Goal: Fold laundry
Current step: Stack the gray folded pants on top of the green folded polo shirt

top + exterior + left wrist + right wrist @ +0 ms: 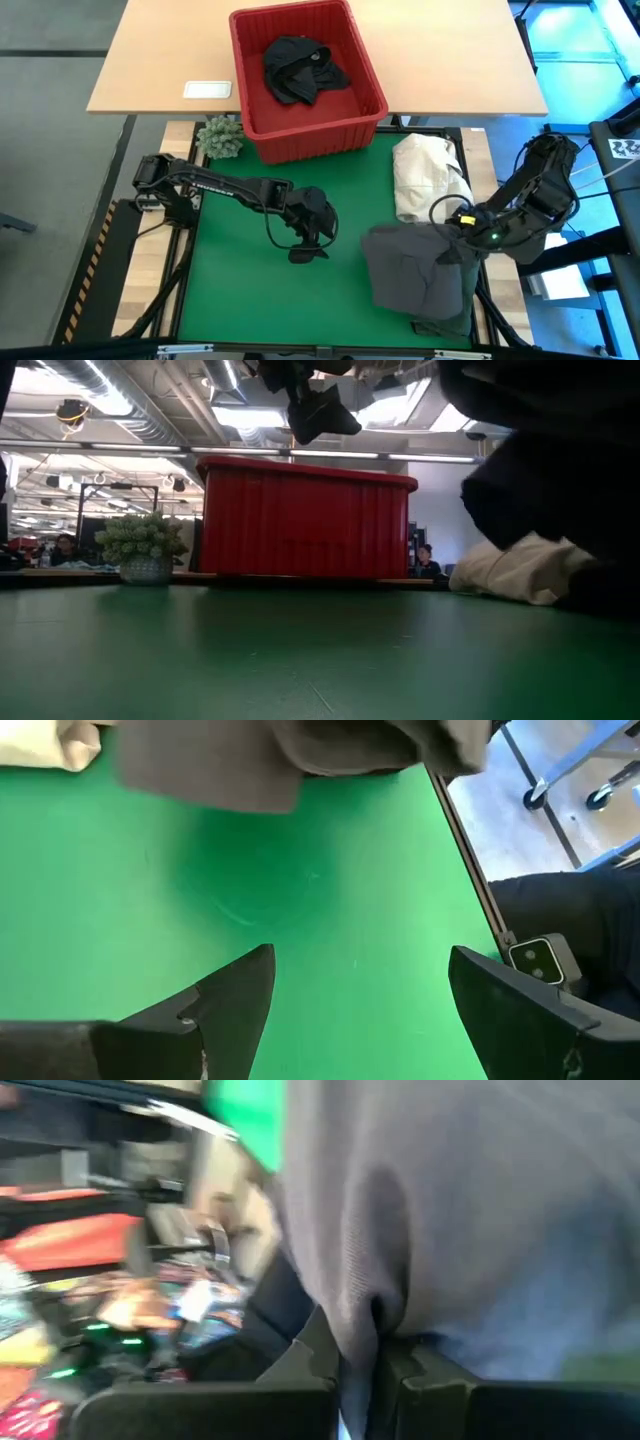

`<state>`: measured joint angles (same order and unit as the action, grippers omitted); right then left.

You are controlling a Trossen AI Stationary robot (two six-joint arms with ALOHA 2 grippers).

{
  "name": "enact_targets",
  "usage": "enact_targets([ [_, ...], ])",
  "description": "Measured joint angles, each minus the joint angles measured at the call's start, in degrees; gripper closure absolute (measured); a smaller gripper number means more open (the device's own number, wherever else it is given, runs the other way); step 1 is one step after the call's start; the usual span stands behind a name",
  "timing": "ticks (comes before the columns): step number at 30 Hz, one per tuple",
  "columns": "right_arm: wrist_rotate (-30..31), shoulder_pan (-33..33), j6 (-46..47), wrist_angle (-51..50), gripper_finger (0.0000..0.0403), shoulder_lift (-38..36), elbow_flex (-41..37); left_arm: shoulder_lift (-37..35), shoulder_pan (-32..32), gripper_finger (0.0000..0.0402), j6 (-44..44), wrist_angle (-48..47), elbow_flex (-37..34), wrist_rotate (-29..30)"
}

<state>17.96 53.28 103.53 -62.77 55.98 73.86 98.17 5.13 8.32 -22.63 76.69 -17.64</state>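
Task early, by judgement. Dark grey garment (420, 275) at mat's right front, loosely doubled, edge pinched in right gripper (462, 232). Left gripper (308, 240) spread wide, empty, above mid-mat. Black garment (300, 68) unfolded in red basket (370, 70). No finished fold visible.

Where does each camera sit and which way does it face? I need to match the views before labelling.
High: overhead, looking down; both arms, red basket, grey garment.
Low: table height, looking across the green mat; left gripper above.
Left wrist: faces the mat; own open fingers.
Right wrist: own fingers pinching grey garment.
Shared: high and low both show the basket and cream cloth heap.
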Motion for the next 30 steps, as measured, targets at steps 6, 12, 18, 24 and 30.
enact_targets([
  [6,-8.95,0.02,9.19,-10.56,0.0391,1.49,1.68,0.00,0.00,0.0111,-1.25,-0.09,0.00,0.01],
  [12,-17.99,0.00,17.56,-19.36,0.0391,1.13,1.73,0.00,0.02,0.0111,-1.42,-0.09,0.00,0.01],
  [18,-32.62,0.00,25.22,-26.03,0.0391,1.05,-0.80,0.00,0.02,0.0111,-1.45,-0.71,0.00,0.17],
  [24,-39.08,-0.04,22.31,-26.37,0.0378,1.05,-5.78,0.00,0.02,0.0111,-1.49,-0.90,0.00,0.25],
  [30,-41.06,-0.04,14.55,-24.54,0.0348,1.05,-10.81,0.00,0.02,0.0111,-1.51,-0.87,0.00,0.76],
])
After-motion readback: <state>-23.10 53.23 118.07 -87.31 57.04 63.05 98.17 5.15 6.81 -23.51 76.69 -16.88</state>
